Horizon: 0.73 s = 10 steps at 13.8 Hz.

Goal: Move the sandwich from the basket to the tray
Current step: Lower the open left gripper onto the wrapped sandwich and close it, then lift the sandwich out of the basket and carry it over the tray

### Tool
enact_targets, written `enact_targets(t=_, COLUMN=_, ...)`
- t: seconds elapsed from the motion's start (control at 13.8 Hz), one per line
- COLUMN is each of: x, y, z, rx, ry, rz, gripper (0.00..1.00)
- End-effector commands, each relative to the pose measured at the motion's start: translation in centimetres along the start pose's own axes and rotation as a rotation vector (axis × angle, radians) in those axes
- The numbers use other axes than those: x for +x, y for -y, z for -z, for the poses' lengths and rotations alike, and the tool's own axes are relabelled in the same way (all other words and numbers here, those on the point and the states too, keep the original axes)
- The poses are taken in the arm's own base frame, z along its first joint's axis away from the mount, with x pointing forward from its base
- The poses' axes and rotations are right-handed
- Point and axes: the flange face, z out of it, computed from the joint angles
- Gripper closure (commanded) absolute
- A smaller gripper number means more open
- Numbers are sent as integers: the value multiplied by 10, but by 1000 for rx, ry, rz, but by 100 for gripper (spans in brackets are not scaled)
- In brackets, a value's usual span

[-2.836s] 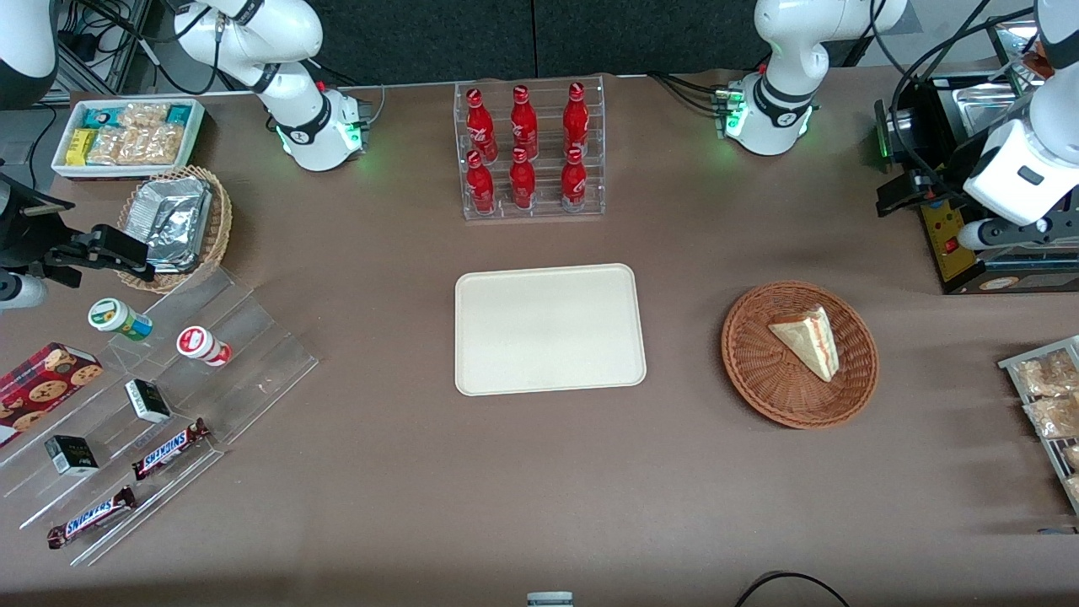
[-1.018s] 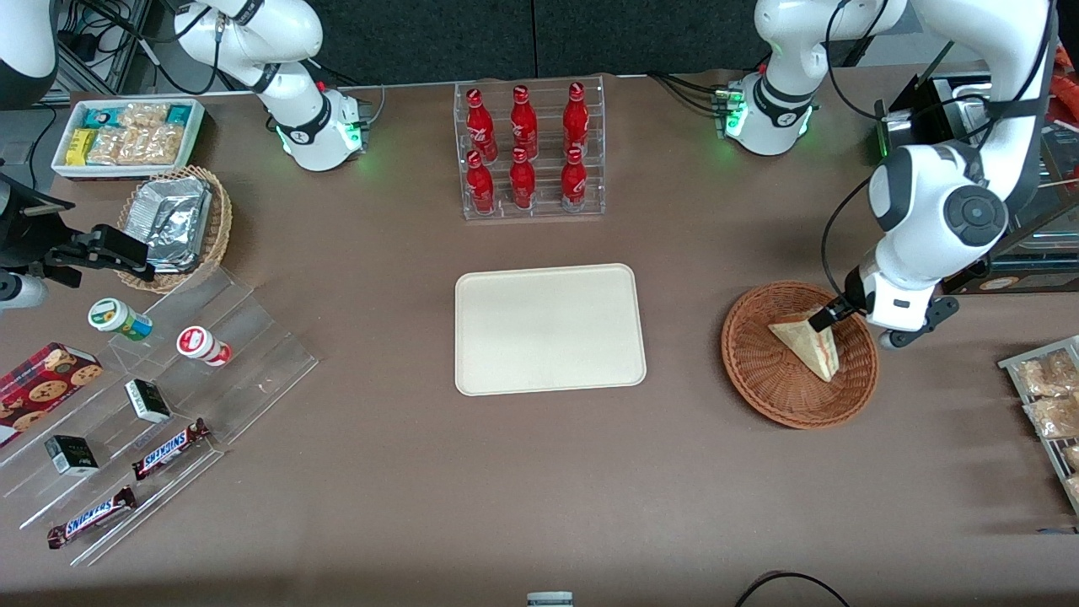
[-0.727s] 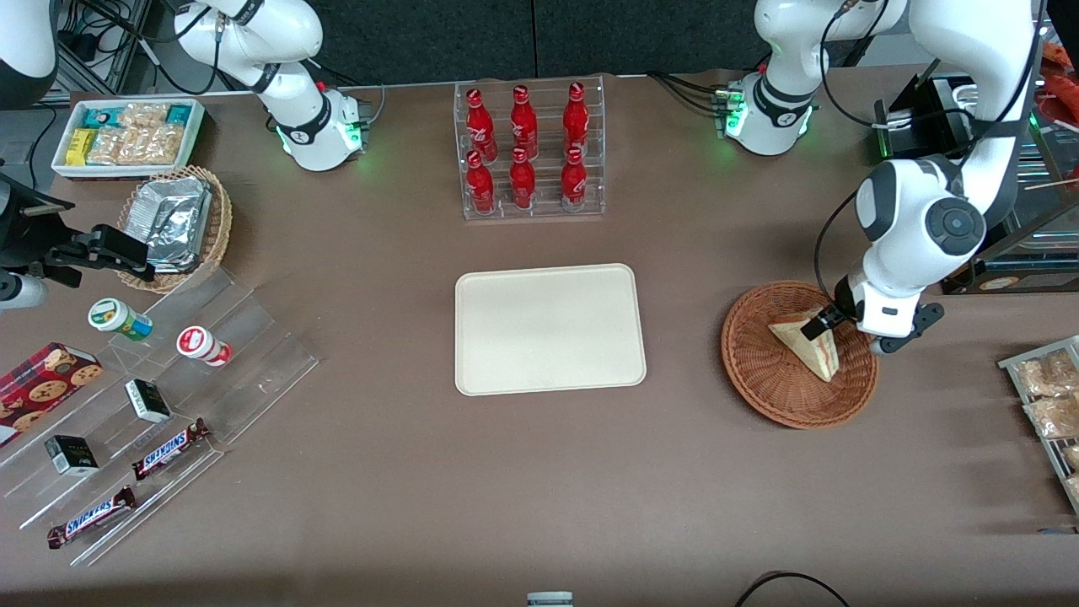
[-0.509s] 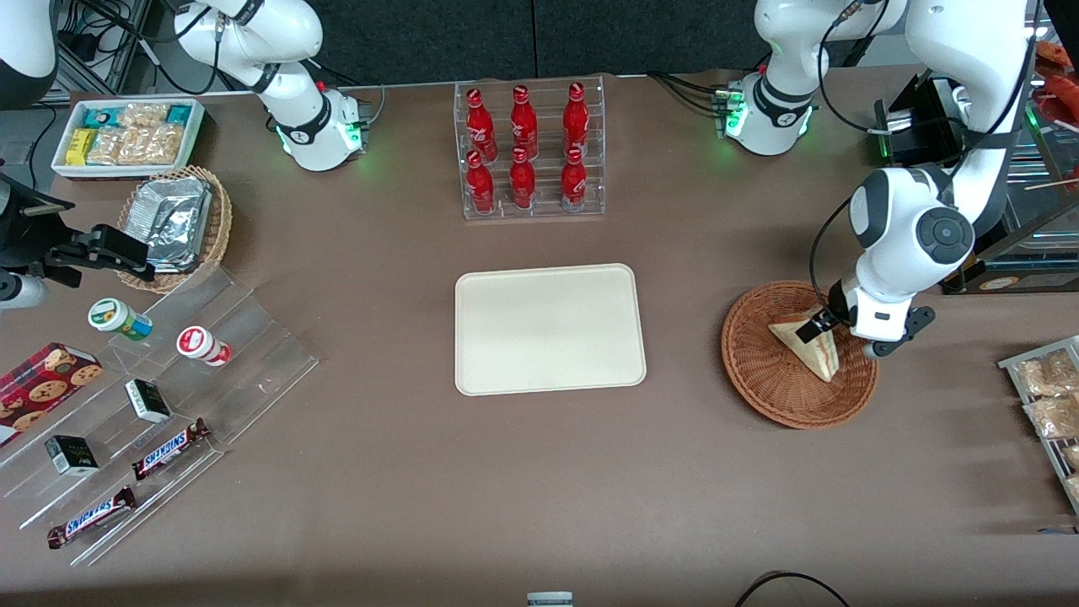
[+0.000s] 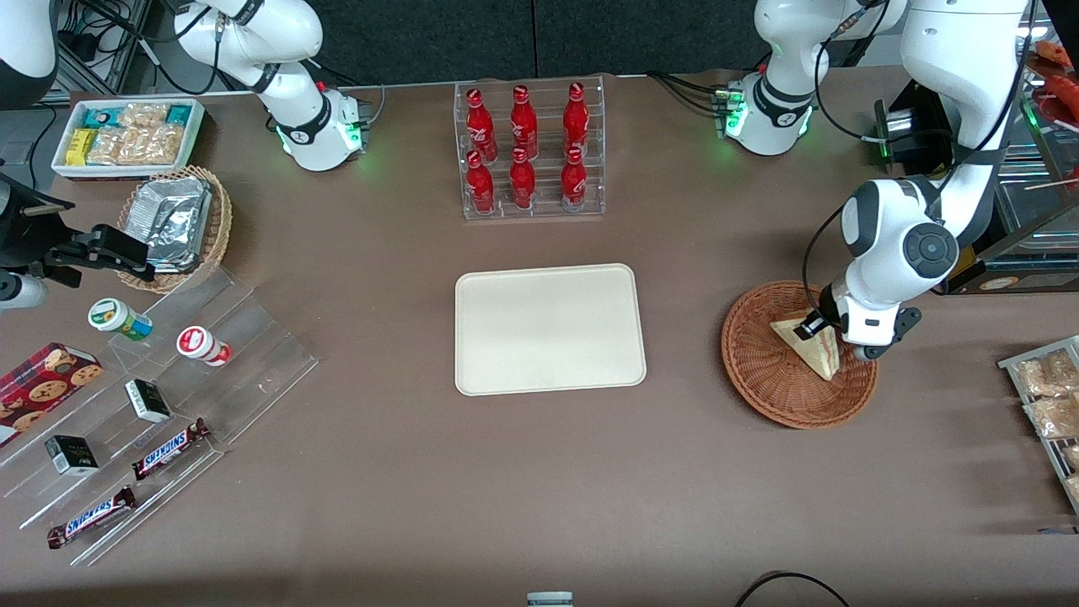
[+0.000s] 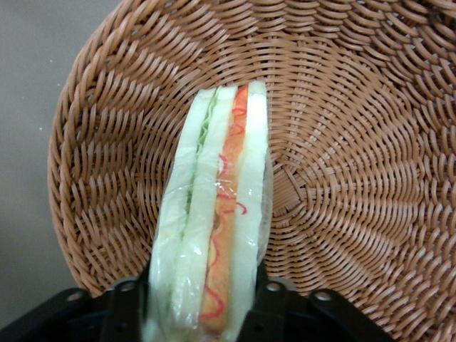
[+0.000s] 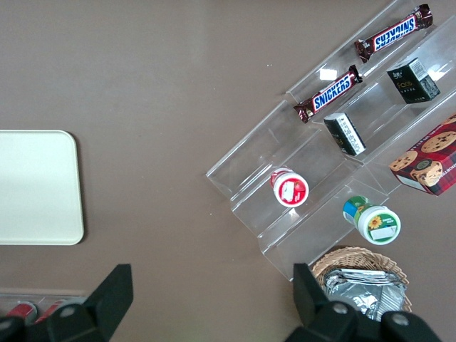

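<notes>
Down in the basket [image 5: 797, 354], the gripper [image 6: 201, 313] straddles the thick end of the sandwich [image 6: 214, 228], one finger on each bread face. The wrist view shows both fingers right against the wrapped wedge, though whether they are already squeezing or only bracketing it is hard to say; I read them as not yet firmly closed on it. The sandwich rests on the woven floor, cut edge with its orange and green filling facing up toward the wrist, narrow end pointing to the middle of the bowl.

To do this step well, the fingers should close gently across the two bread faces, just enough to hold, since the bread is soft and the film wrap looks slippery. A straight lift comes next, high enough to clear the wicker rim before any sideways travel, so the light bowl is not dragged along.

Outward from there, the brown table [image 5: 379, 472] lies flat and bare between the basket and the tray [image 5: 550, 329], which sits well apart toward the parked arm's end and holds nothing. A clear rack of red bottles [image 5: 528, 152] stands farther from the front camera than the tray, off the direct path. Snack packets [image 5: 1049, 396] lie near the basket, at the working arm's end.
</notes>
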Motion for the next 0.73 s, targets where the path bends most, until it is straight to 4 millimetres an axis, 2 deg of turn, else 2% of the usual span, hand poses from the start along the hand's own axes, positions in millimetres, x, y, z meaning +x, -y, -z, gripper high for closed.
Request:
enact_targets(t=0.0, x=2, y=-11, z=7, rx=1, ry=-3, rz=25, gripper=100)
enact_targets(t=0.15, x=9, y=-22, z=30, rx=32, ry=27, rz=19, gripper=100)
enact_targets(t=0.36, x=-3, y=-61, z=68, rx=74, ry=56, rz=-49, gripper=100)
enact_targets(t=0.44, x=-18, y=-79, z=76, rx=80, ry=53, rz=-90, gripper=100)
enact_targets(t=0.58, x=-66, y=-130, z=87, rx=69, ry=26, rz=-207, gripper=100)
enact_targets(t=0.65, x=-81, y=-149, z=91, rx=60, ry=17, rz=-247, gripper=100)
